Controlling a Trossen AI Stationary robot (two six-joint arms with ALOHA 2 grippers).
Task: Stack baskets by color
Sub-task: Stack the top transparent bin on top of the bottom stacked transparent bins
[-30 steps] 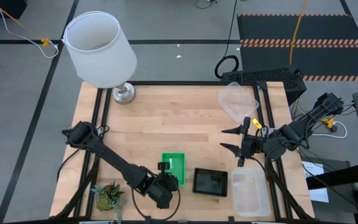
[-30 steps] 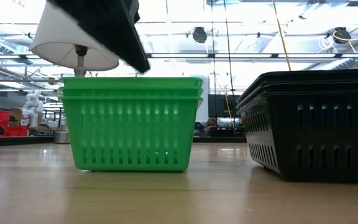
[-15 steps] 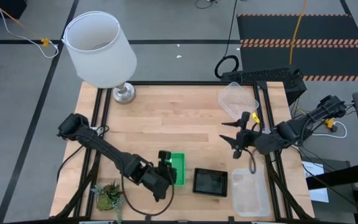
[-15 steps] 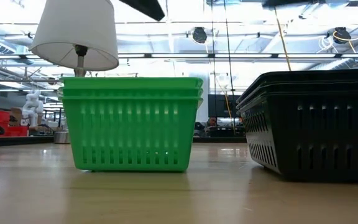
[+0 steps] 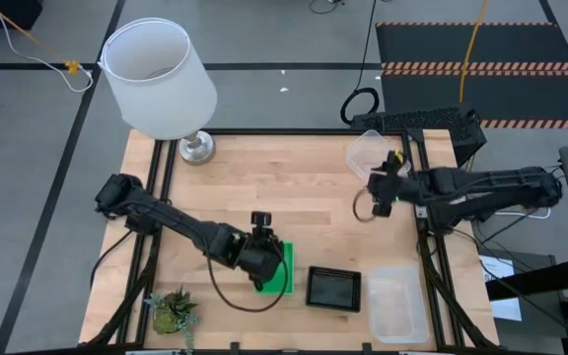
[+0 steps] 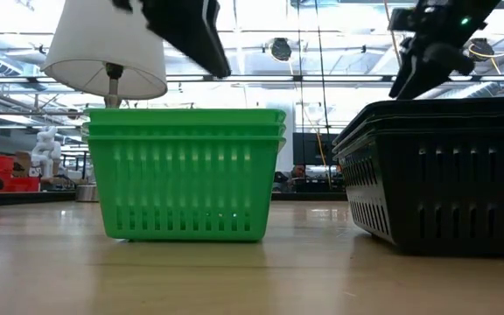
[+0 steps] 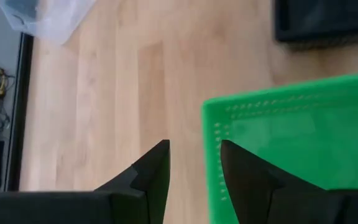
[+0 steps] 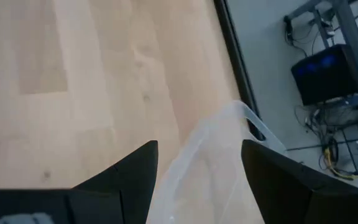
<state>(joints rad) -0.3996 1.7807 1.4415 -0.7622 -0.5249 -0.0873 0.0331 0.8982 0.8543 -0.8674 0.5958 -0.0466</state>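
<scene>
Green baskets [image 5: 280, 268], nested in one stack [image 6: 186, 171], stand near the table's front edge, with the black baskets [image 5: 333, 287] [image 6: 444, 175] to their right. A clear basket [image 5: 375, 156] lies at the far right and another [image 5: 398, 302] at the near right. My left gripper [image 5: 267, 254] [image 7: 193, 149] hangs open above the green stack's far left corner, clear of it in the low view [image 6: 191, 35]. My right gripper [image 5: 375, 187] [image 8: 197, 146] is open over the far clear basket [image 8: 210, 162]; I cannot tell whether it touches.
A white lamp [image 5: 159, 79] stands at the far left corner on its metal foot [image 5: 197, 149]. A small potted plant [image 5: 173, 311] sits at the near left. Bare wood [image 5: 284, 187] lies across the table's middle. Black rails [image 5: 414, 158] run along the table's edges.
My left gripper has gone from the green stack's near left side toward the far edge and upward, rolling as it went. My right gripper has swung from the table's right middle toward the far clear basket and tipped downward. The baskets have stayed where they were.
</scene>
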